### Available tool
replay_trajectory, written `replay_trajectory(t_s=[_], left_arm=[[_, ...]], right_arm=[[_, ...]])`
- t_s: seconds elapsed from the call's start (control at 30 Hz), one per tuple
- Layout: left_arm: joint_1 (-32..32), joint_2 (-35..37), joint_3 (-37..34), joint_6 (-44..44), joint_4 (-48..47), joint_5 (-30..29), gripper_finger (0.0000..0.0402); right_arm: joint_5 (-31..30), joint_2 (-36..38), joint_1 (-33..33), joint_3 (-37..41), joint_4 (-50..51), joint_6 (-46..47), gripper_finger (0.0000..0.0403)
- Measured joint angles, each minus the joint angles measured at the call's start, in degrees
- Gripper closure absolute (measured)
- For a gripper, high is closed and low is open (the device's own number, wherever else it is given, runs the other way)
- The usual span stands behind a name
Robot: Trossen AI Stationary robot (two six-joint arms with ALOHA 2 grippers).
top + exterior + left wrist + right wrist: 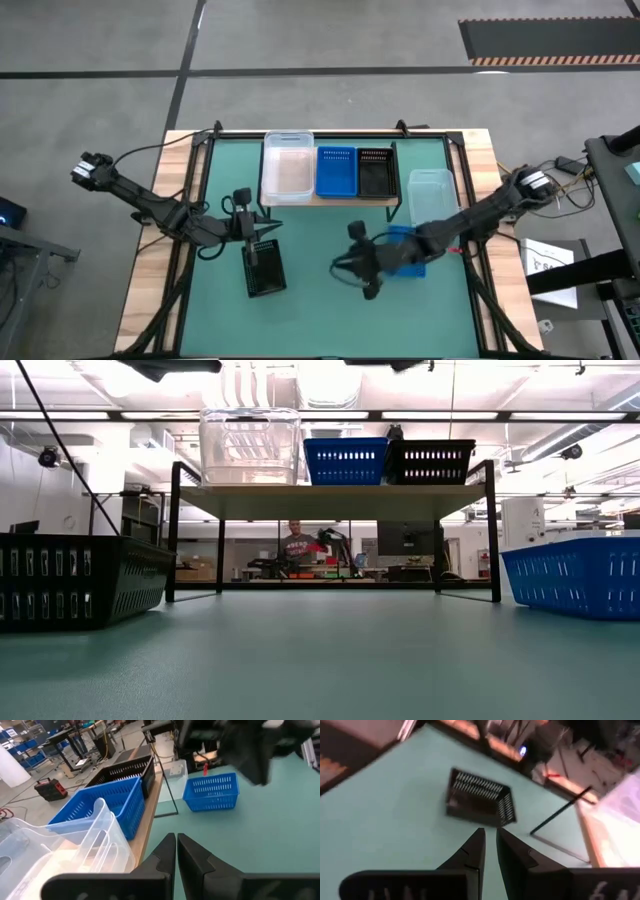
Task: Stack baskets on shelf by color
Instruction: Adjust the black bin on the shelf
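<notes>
The shelf [330, 198] stands at the table's far middle. On its board sit nested clear tubs [287, 168], a blue basket [336, 170] and a black basket [374, 170]. They also show in the low view [250, 445]. On the table rest a black basket [265, 268] at the left, a blue basket [408, 250] under my right arm, and a clear tub [432, 192] at the shelf's right end. My left gripper [268, 230] is shut and empty, above the black basket's far end. My right gripper [342, 265] is shut and empty, left of the blue basket, pointing at the black basket [477, 800].
Green table top lies bare between the black basket and the blue basket [575, 575] and toward the near edge. The shelf's thin black legs [167, 795] stand near both arms. A person [297, 545] sits in the room beyond the table.
</notes>
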State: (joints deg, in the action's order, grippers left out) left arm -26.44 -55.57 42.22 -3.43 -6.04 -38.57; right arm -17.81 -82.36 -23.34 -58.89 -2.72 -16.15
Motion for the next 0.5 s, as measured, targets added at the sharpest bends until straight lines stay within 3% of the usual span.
replay_trajectory(t_s=[0.2, 0.37, 0.5], left_arm=[[0.0, 0.0, 0.0, 0.0, 4.4, 0.0, 0.04], [0.1, 0.0, -0.2, 0.1, 8.6, -0.1, 0.04], [0.1, -0.5, -0.2, 4.5, 10.2, -0.1, 0.04]], right_arm=[[9.6, 7.5, 8.5, 16.7, -15.9, 2.2, 0.0379], [10.3, 14.8, 11.9, 26.7, -28.0, -1.8, 0.0392], [10.3, 21.8, 14.0, 31.2, -28.6, -3.3, 0.0394]])
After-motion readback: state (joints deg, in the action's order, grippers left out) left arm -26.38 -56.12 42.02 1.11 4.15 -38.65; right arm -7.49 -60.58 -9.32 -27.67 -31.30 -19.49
